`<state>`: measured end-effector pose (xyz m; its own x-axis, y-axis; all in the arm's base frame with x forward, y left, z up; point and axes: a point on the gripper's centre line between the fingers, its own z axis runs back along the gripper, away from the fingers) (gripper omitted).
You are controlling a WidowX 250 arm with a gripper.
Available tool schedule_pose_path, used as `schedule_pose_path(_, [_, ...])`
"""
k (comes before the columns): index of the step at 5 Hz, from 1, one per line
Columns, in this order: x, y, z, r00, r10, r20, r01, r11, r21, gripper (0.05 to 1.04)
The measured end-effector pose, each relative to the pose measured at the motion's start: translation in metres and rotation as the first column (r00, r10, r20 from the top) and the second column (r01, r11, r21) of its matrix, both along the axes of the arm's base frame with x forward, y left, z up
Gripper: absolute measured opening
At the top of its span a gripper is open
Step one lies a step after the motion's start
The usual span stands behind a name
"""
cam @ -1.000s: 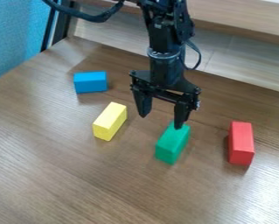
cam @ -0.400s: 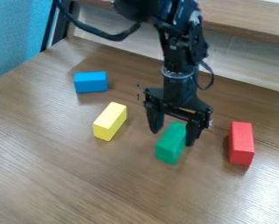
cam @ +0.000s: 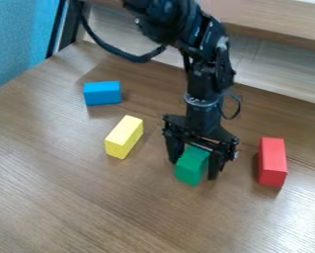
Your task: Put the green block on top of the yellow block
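While low over wood-grain worktop (cam: 87, 207), straddles green rectangular block (cam: 191, 167) with wide-set jaws of black gripper (cam: 194, 170).

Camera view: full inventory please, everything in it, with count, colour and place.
green block: 1, green, on the table between the pincer's fingers
yellow block: 1, yellow, image-left of the green block
blue block: 1, blue, upper left on the table
red block: 1, red, right side of the table
table: 1, brown wood-grain, under all four blocks
wooden boards: at least 2, lighter and darker brown, behind the table
textured surface: 1, blue, top left corner
arm: 1, black, in from the top edge, with a black cable
pincer: 1, black, straddling the green block
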<state>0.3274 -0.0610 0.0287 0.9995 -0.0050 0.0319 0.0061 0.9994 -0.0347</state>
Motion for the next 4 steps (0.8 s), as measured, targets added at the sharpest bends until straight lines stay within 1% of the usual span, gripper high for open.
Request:
schedule_pose_path(1, [0.0, 0.0, -0.004, 1.0, 0.013, 0.009, -0.013, 1.0, 0.013, 0.686])
schedule_pose_path(2, [-0.002, 0.0, -0.003, 1.0, 0.009, 0.004, -0.009, 1.0, 0.008, 0.598])
schedule_pose_path(3, [-0.007, 0.012, 0.021, 0.999, 0.018, 0.031, -0.018, 1.0, -0.015, 0.598])
schedule_pose_path(4, [-0.011, 0.042, 0.05, 0.997, 0.048, 0.061, -0.047, 0.999, -0.025, 0.598])
